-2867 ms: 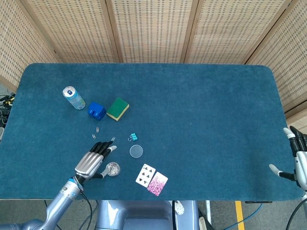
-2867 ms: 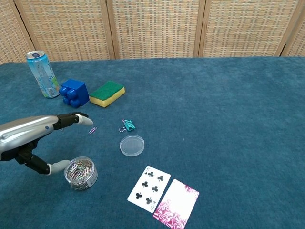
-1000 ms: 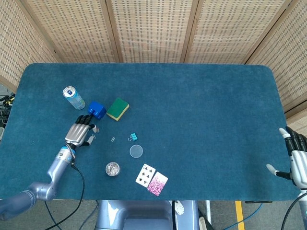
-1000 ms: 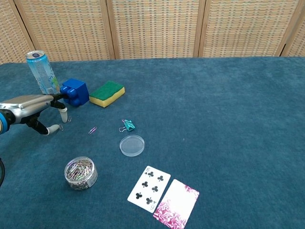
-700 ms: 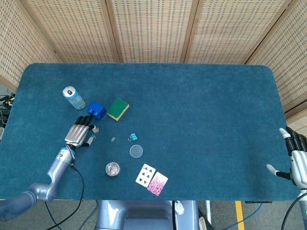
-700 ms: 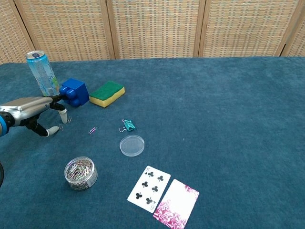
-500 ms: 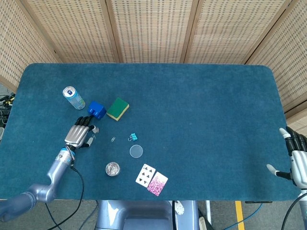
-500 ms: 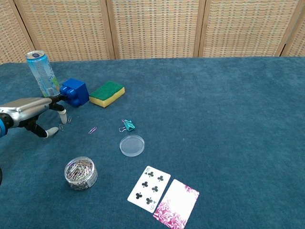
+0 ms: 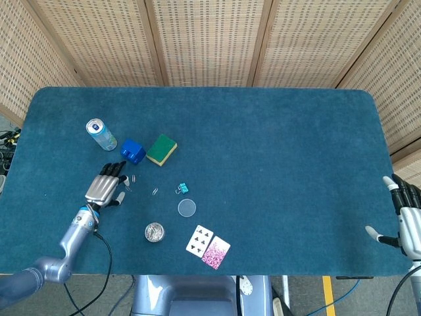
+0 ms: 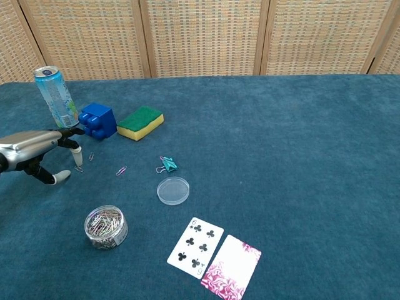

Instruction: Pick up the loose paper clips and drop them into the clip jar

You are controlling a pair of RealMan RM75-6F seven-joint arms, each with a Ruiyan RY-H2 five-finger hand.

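Three loose paper clips lie on the blue cloth: one (image 10: 91, 157) near the blue block, one (image 10: 79, 167) just below my left hand's fingertips (image 10: 76, 152), and a purple one (image 10: 121, 170) further right. In the head view they show as clip (image 9: 135, 178), clip (image 9: 128, 187) and clip (image 9: 155, 191). My left hand (image 10: 36, 154) (image 9: 105, 187) hovers low beside them, fingers spread, holding nothing. The clip jar (image 10: 106, 226) (image 9: 154, 232), full of clips, stands open nearer the front edge. My right hand (image 9: 408, 222) hangs open at the table's far right edge.
The jar's clear lid (image 10: 173, 190) lies beside a teal binder clip (image 10: 167, 164). A drink can (image 10: 55, 97), a blue block (image 10: 97, 120) and a green-yellow sponge (image 10: 140, 122) stand behind the clips. Two playing cards (image 10: 214, 253) lie near the front.
My left hand moved from beside the jar up to the clips, then slid back a little to the left and toward the front. The clip at my left fingertips has shifted and turned slightly; the other two have not moved. The right hand stays still.
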